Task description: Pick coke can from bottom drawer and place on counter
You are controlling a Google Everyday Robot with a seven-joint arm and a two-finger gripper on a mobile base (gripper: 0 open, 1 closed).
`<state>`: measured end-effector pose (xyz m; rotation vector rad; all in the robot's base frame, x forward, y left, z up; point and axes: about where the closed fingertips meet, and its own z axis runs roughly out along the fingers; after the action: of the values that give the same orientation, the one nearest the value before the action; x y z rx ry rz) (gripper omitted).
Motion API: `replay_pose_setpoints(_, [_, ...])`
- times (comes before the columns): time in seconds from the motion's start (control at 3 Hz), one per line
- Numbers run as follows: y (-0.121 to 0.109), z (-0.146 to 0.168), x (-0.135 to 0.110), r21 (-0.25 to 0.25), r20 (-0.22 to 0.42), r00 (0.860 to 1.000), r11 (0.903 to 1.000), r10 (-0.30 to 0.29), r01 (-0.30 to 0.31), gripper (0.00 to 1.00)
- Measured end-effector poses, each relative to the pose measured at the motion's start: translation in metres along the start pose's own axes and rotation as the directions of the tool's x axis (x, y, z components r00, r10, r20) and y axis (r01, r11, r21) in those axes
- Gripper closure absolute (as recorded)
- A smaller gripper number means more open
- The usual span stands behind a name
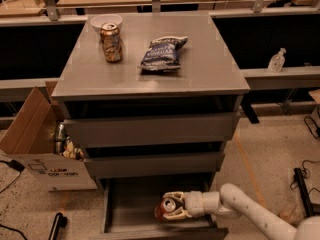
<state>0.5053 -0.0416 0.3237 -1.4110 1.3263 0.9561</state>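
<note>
On my feed the counter (205, 71) fills the upper half, with two shallower drawers (150, 130) under it and the bottom drawer (127, 209) pulled out toward me. My arm (245, 209) reaches in from the lower right, over that drawer's right side. A cardboard box (30, 139) stands open to the left of the drawers. On the counter I see a chip bag (162, 53) near the middle, a gold can (111, 42) upright to its left, and a white bowl (106, 21) just behind that can. The gripper (170, 207) is inside the bottom drawer, jaws clamped on the coke can (168, 205), one finger on each side; the can's silver top faces my camera
</note>
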Motion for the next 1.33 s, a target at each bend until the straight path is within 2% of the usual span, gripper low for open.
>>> replay_pose_setpoints(0.33, [0.024,-0.055,-0.08,0.022,-0.057,0.994,0.9955,-0.091,0.092,1.0])
replay_pose_setpoints(0.67, [0.039,-0.049,-0.087,-0.018,-0.052,0.994,0.9955,-0.094,0.093,1.0])
replay_pose_setpoints(1.0, [0.041,-0.062,-0.1,-0.044,-0.076,0.992,0.9946,-0.097,0.094,1.0])
replay_pose_setpoints(1.33, [0.052,-0.097,-0.157,-0.075,-0.12,0.98,0.9853,-0.162,0.153,1.0])
